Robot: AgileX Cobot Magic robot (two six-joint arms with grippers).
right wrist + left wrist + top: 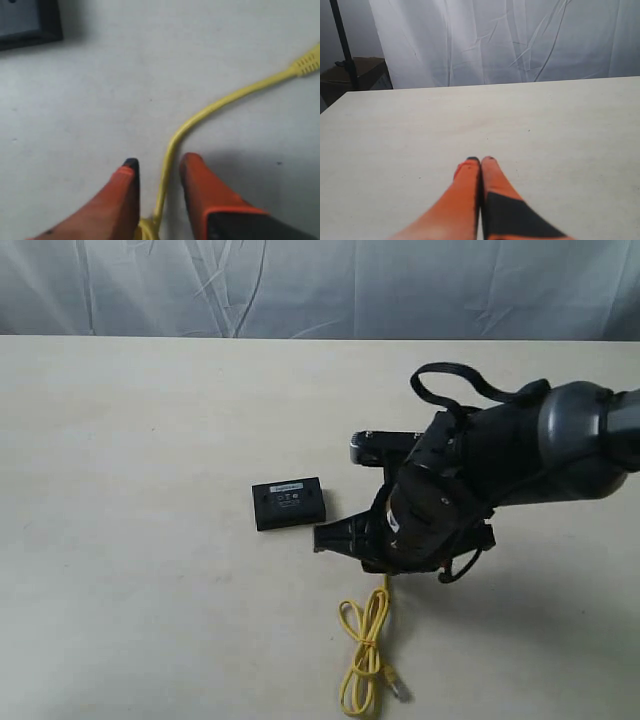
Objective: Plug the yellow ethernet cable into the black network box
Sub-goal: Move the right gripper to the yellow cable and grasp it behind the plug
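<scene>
Between the right hand's [160, 161] fingers [125, 187] runs the yellow ethernet cable [210, 111]

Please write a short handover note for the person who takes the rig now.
Left tool: shut, holding nothing, over bare table.
Right tool: open, straddling the yellow ethernet cable, not yet closed on it.
Black network box: flat on the table, apart from the cable.
Done: nothing plugged in.
To do: grip the cable, insert its plug into the box.

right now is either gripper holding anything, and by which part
Nothing is held yet. The right gripper is open, astride the yellow ethernet cable near one end. The left gripper is shut, empty.
</scene>
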